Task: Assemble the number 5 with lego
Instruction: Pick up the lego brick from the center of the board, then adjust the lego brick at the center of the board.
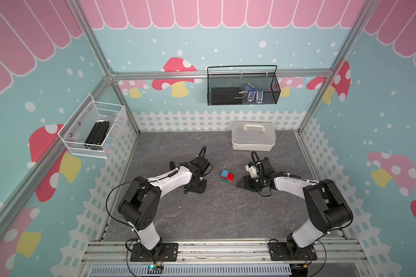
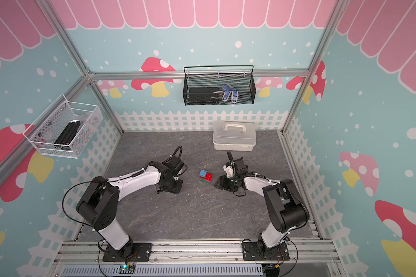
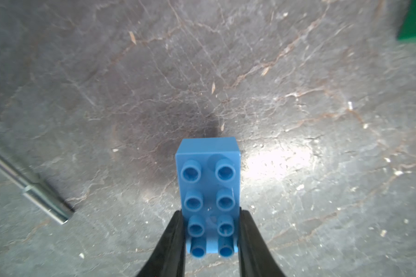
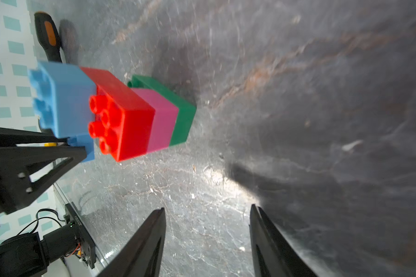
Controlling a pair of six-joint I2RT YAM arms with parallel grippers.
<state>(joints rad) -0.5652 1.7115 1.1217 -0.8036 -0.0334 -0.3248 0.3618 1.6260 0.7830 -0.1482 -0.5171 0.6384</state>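
Grey marbled surface (image 1: 202, 215), part-built stack (image 1: 227, 177) standing mid-way.
Your left gripper (image 3: 210, 213) pinches the long blue brick (image 3: 208, 182), right gripper (image 4: 207, 207) gapes empty; carry it level, seat squarely atop the stack.

The long blue studded brick (image 3: 208, 182) is smooth plastic with a soft sheen. The dark grey marbled worktop (image 3: 286, 100) looks like veined stone, glossy where light strikes. The grey round rod (image 3: 37, 191) is bare satin metal. The left hand (image 3: 210, 214) is matt black plastic.
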